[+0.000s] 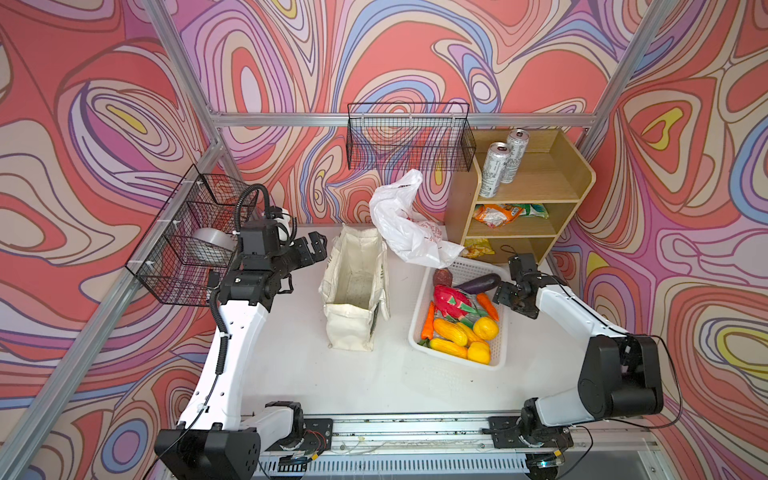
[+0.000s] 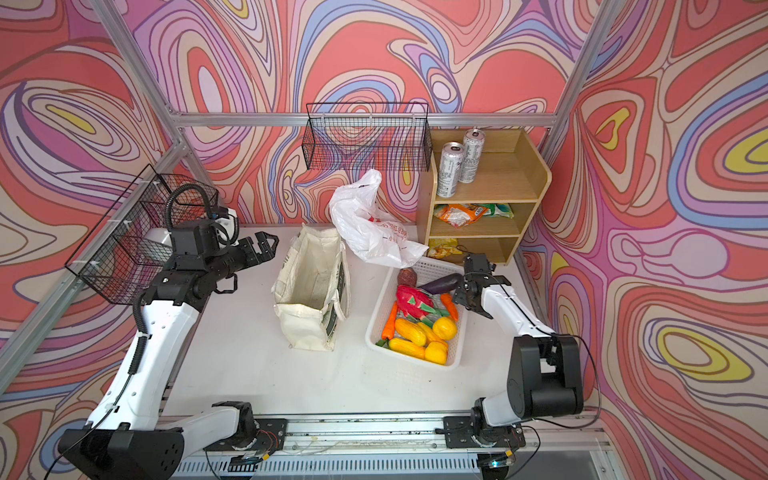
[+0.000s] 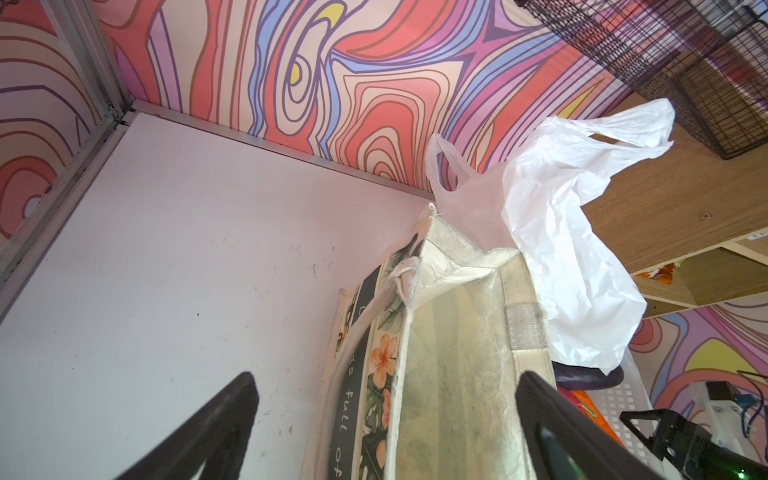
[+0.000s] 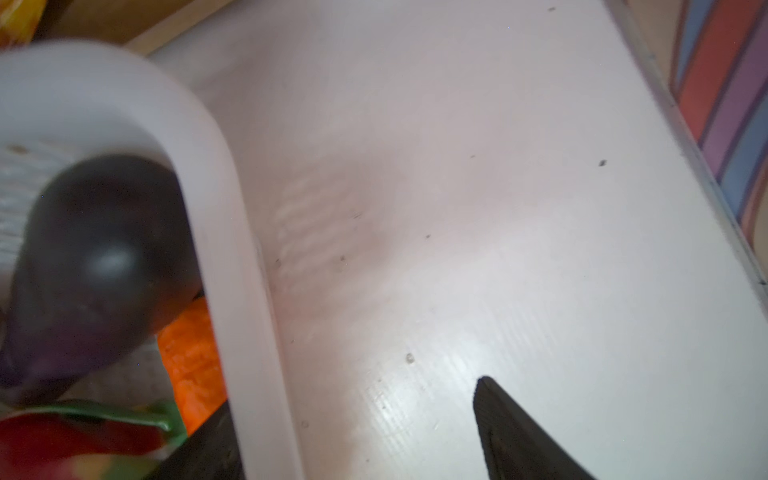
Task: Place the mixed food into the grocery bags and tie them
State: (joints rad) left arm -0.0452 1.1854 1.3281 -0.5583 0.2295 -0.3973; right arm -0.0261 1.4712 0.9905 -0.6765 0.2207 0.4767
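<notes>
- Closest to the right wrist lens, the rim of the white basket [image 4: 232, 291] runs between the black fingers [image 4: 519, 432] of the right gripper [image 1: 506, 296]. Its jaws stand wide apart and hold nothing, one finger inside the basket and the other over the table [image 4: 498, 208].
- The purple eggplant [image 1: 478, 284] lies crosswise at the basket's far end. Its blunt end points at the right gripper and sits just beside it; its stem end rests over the pink dragon fruit [image 1: 451, 300].
- Lower in the basket lie two orange carrots [image 1: 487, 306], one along each side wall, with the yellow vegetables [image 1: 457, 337] at the near end.
- The cream tote [image 1: 353, 291] stands open-mouthed between the arms, its long axis running near to far. The left gripper [image 1: 316, 246] hovers beside its far left corner, jaws fully spread and empty.
- The white plastic bag [image 1: 405, 226] slumps crumpled behind the tote, and its edge drapes over the basket's far left corner.
- Two silver cans [image 1: 494, 168] stand upright on top of the wooden shelf [image 1: 540, 183]. Snack packets [image 1: 496, 214] lie on the shelves below.
</notes>
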